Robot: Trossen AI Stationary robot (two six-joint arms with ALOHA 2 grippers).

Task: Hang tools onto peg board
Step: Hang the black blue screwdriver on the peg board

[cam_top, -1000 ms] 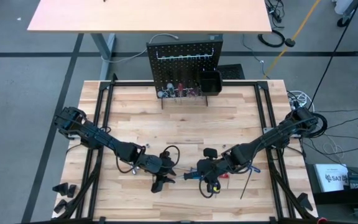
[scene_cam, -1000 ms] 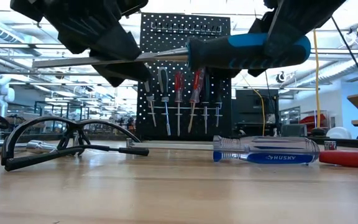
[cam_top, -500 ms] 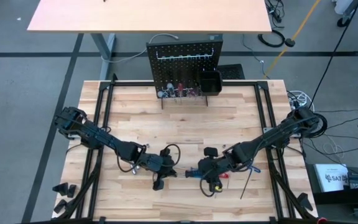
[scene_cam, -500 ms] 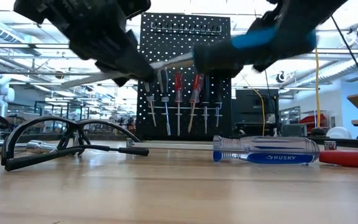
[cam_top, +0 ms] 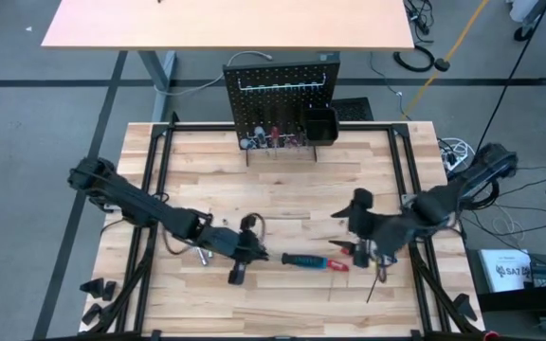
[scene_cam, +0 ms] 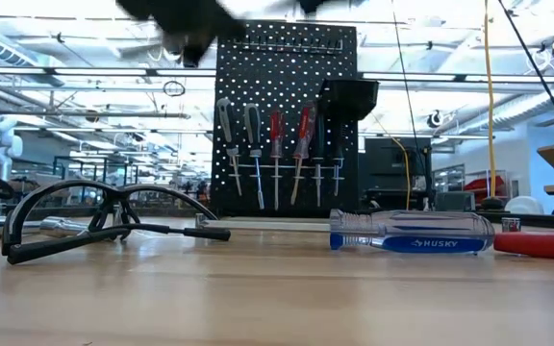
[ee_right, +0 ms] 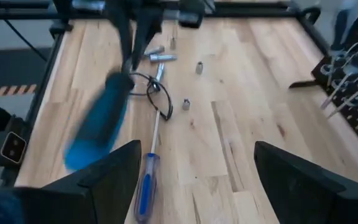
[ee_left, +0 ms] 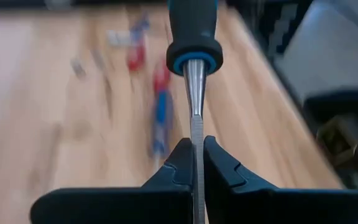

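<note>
Your left gripper (ee_left: 193, 163) pinches the screwdriver (cam_top: 303, 260) shaft; right gripper (cam_top: 366, 230) is spread. Carry it toward the peg board (cam_top: 280, 95), at 12 o'clock.

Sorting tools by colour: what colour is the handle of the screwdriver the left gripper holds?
Black and blue handle, clearest in the high view.

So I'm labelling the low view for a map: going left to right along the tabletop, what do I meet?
Safety glasses → peg board standing farther back → clear-handled screwdriver with a blue end → red handle at the picture's right edge.
</note>
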